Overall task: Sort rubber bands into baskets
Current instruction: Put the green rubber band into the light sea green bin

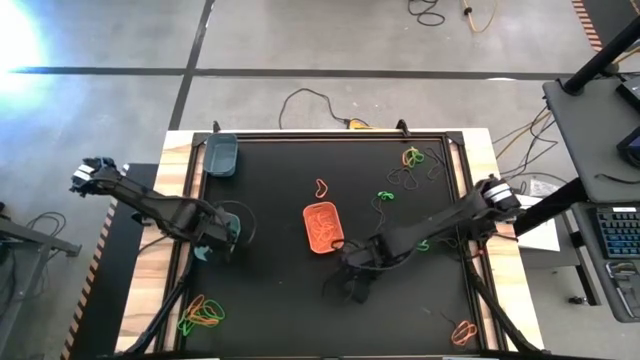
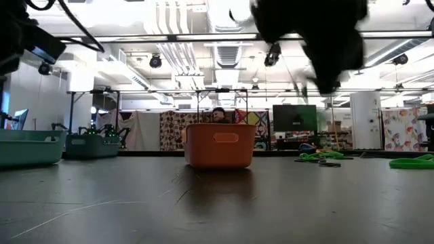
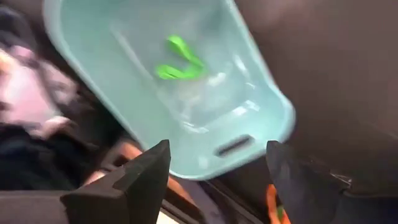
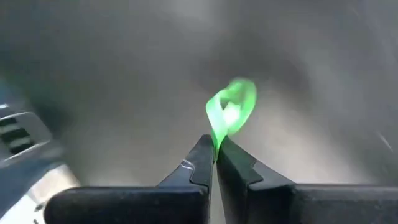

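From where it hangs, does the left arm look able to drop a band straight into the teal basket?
Probably yes: the left gripper hangs open above the teal basket, nothing between them, one green band already inside.

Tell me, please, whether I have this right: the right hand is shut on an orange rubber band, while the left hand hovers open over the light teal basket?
Not quite: the band pinched in the right hand is a green rubber band, not orange, as the right wrist view shows. The rest stands: the left hand hovers open over the light teal basket.
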`<state>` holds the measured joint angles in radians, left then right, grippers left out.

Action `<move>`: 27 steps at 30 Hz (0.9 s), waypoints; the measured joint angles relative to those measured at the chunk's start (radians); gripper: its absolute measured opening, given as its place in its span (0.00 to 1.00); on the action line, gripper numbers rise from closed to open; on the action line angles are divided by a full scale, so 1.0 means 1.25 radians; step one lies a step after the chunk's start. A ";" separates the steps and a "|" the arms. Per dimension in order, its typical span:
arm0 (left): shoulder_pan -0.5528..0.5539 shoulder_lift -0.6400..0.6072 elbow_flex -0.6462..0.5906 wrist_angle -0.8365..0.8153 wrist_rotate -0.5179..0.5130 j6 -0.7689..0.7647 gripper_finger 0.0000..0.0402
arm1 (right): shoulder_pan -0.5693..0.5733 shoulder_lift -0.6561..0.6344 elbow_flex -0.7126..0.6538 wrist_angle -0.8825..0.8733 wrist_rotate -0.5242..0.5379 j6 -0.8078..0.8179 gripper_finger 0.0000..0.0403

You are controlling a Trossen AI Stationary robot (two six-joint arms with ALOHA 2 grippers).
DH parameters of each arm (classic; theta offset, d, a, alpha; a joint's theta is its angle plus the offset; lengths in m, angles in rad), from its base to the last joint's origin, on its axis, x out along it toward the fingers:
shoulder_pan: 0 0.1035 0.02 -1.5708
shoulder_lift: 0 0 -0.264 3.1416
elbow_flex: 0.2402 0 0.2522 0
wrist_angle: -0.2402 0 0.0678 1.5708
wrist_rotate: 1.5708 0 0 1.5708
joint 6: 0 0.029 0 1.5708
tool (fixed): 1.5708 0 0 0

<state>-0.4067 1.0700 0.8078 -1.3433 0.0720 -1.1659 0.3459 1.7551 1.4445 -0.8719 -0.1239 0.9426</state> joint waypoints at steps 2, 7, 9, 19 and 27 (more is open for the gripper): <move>-0.010 -0.010 0.000 0.041 0.017 -0.014 0.60 | -0.007 -0.022 0.000 0.076 -0.003 -0.065 0.02; -0.059 -0.070 0.019 0.164 0.013 0.014 0.57 | -0.029 -0.019 0.001 0.254 0.023 -0.147 0.02; -0.089 -0.091 0.035 0.196 0.011 0.016 0.56 | -0.031 -0.010 0.001 0.326 0.046 -0.191 0.02; -0.275 -0.086 0.066 0.357 -0.046 0.003 0.49 | -0.019 0.120 0.001 0.701 0.107 -0.370 0.02; -0.337 -0.014 0.086 0.416 -0.078 0.023 0.45 | 0.032 0.243 0.001 0.747 0.255 -0.442 0.03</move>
<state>-0.8286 1.0521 0.9156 -0.8239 -0.0259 -1.1365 0.3855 2.0583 1.4456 0.0614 0.1943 0.3905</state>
